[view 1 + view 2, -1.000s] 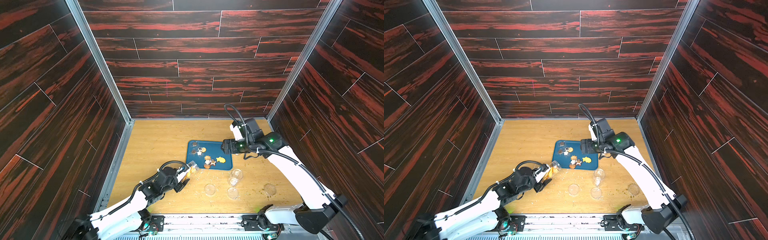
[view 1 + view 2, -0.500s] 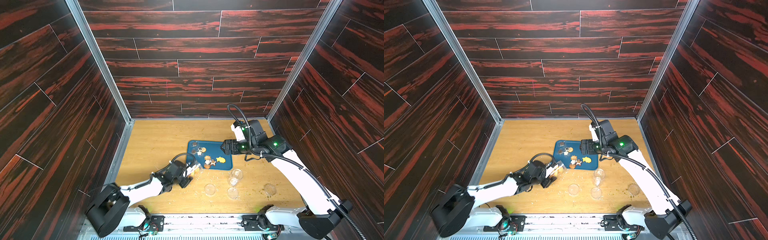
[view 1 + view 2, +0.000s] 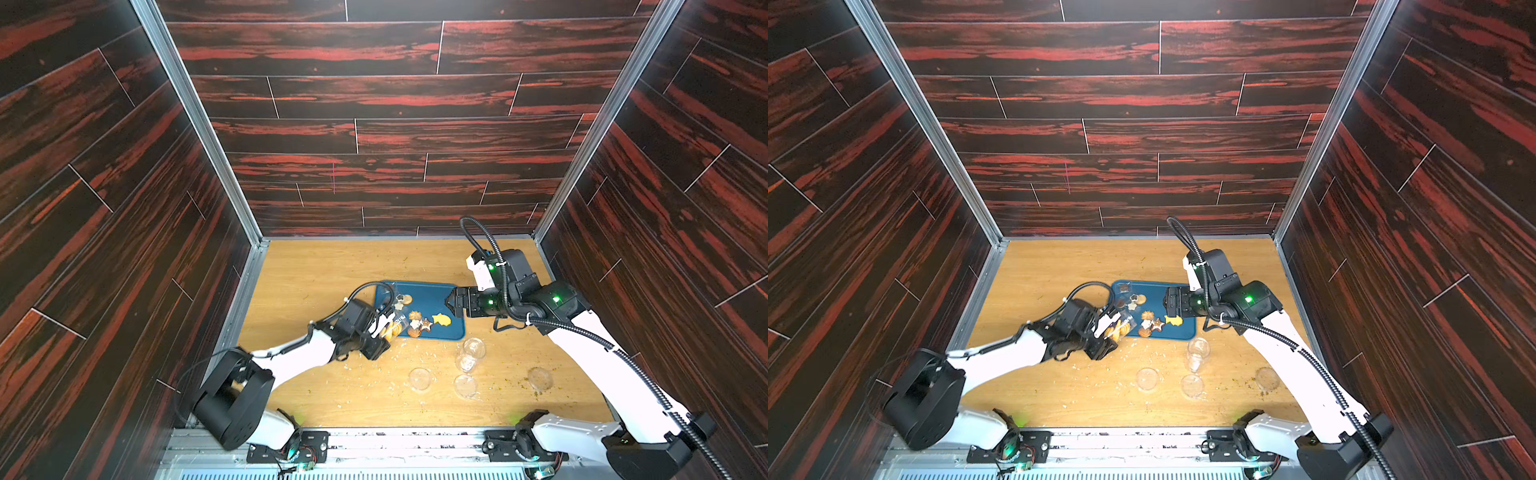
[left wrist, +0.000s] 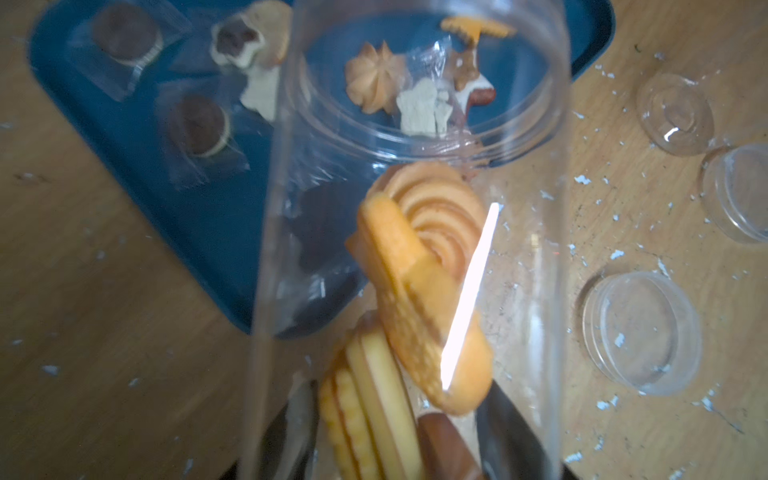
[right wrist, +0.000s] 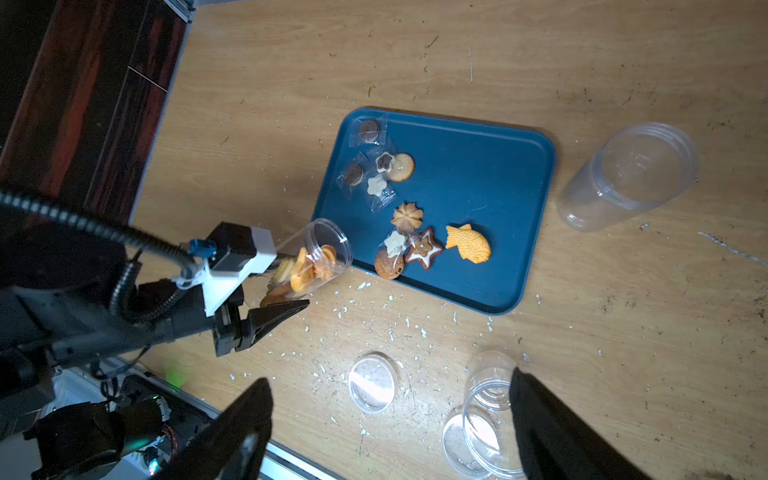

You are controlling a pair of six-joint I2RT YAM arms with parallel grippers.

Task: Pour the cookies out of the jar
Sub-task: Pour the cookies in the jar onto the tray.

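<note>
I note the jar, clear plastic and lidless, tipped nearly onto its side, mouth just over a corner of the blue tray. Golden cookies stand stacked inside. More lie scattered on the tray: star, fish, rosette and wrapped brown rounds.

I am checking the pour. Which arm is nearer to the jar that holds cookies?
Left. The left arm has its jaws shut on the jar at one corner of the blue tray; the right arm hovers with open jaws over the tray's opposite end.
</note>
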